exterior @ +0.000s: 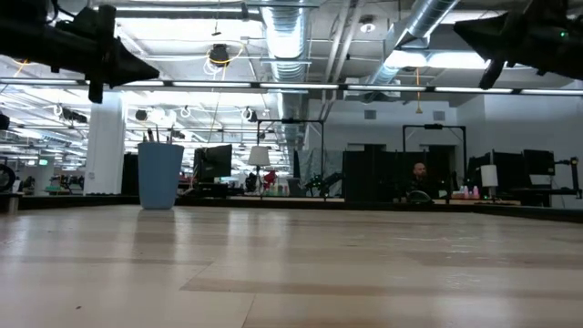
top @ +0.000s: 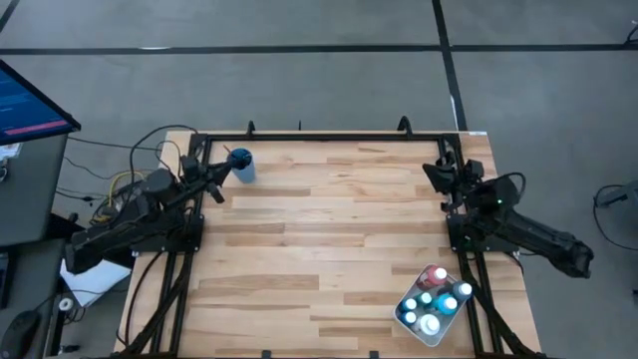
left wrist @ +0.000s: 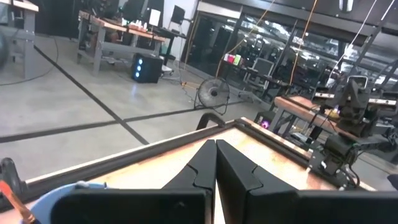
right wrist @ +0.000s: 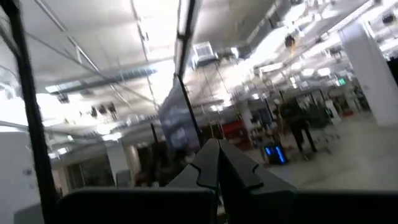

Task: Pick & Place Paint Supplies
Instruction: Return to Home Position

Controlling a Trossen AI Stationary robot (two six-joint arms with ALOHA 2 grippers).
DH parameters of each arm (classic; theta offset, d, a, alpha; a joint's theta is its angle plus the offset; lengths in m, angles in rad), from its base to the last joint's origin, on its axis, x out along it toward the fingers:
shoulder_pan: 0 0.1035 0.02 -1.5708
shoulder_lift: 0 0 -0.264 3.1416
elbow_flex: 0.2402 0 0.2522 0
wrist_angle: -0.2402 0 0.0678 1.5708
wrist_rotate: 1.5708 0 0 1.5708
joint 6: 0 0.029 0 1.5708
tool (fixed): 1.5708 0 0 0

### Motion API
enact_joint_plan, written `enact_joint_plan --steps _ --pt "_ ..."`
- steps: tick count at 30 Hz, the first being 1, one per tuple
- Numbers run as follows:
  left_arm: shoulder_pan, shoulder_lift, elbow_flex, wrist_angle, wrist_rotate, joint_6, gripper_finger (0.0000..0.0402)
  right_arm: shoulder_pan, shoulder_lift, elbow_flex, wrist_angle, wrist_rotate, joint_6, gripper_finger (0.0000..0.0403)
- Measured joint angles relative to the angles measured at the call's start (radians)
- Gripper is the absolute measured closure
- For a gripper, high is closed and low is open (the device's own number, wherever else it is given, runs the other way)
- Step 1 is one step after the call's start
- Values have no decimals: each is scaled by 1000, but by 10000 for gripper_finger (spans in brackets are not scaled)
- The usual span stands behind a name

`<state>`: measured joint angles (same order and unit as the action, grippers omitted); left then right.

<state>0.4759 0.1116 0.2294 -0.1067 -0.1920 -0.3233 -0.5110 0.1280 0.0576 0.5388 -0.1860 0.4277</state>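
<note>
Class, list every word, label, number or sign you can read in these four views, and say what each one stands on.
No text can be read in any view.
Monitor screen beside the table: whatever it shows is too small to read.
Paint bottles in the white tray: any labels are too small.
Room behind the table, low view: nothing legible.

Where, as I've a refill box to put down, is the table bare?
The table is bare across its middle, from the blue cup far-left to the tray of paint bottles near-right. Crowded there; left gripper and right gripper sit at the side edges.
</note>
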Motion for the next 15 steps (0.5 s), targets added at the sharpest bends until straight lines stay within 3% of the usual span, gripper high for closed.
enact_joint_plan --steps 4,15 --pt "0 -1 -12 20 -1 0 401 -15 -1 -47 107 1 28 403" --pt "0 0 -78 23 -1 6 401 -94 2 -48 50 5 10 403"
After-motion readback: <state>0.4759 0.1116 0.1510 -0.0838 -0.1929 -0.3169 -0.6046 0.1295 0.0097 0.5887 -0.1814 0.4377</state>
